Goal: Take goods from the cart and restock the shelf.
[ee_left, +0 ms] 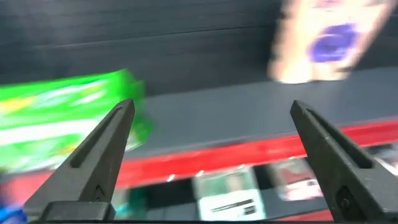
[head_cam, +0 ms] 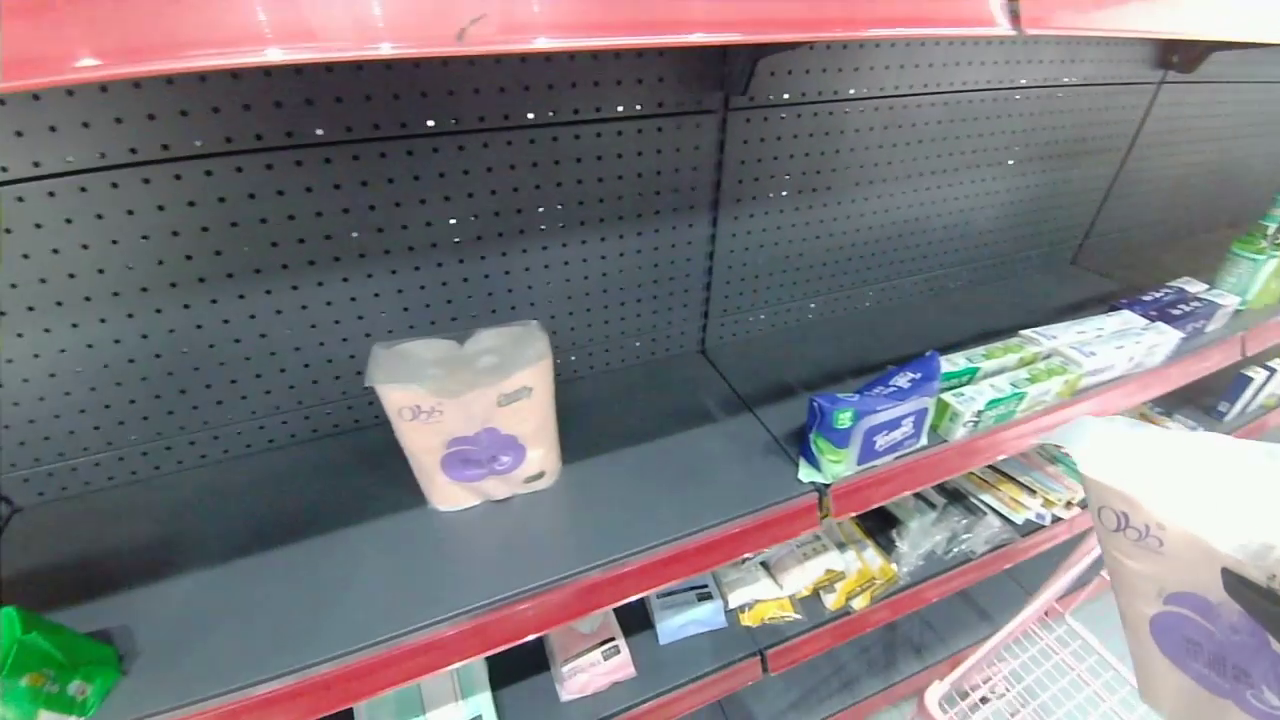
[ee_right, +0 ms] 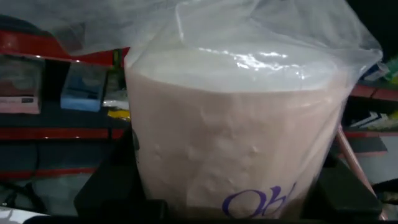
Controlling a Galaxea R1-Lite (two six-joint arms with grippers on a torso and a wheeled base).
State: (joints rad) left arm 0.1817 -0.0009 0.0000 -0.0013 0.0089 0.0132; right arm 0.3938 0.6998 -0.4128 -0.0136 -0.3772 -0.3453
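Observation:
A peach toilet paper pack (head_cam: 467, 415) with a purple flower stands upright on the grey shelf board (head_cam: 300, 570), left of the middle; it also appears from the left wrist (ee_left: 323, 40). My right gripper (head_cam: 1255, 600) is shut on a second, identical pack (head_cam: 1180, 560) at the lower right, above the pink cart (head_cam: 1030, 640). From the right wrist, that pack (ee_right: 239, 143) sits between the dark fingers (ee_right: 109, 190). My left gripper (ee_left: 211, 104) is open and holds nothing. It hangs in front of the shelf's red edge (ee_left: 249, 155), near a green pack (ee_left: 68, 121).
The green pack (head_cam: 50, 665) lies at the shelf's far left end. A blue wipes pack (head_cam: 875, 415) and toothpaste boxes (head_cam: 1010, 385) line the right-hand shelf. Small goods fill the lower shelves (head_cam: 800, 570). A red shelf (head_cam: 500, 30) runs overhead.

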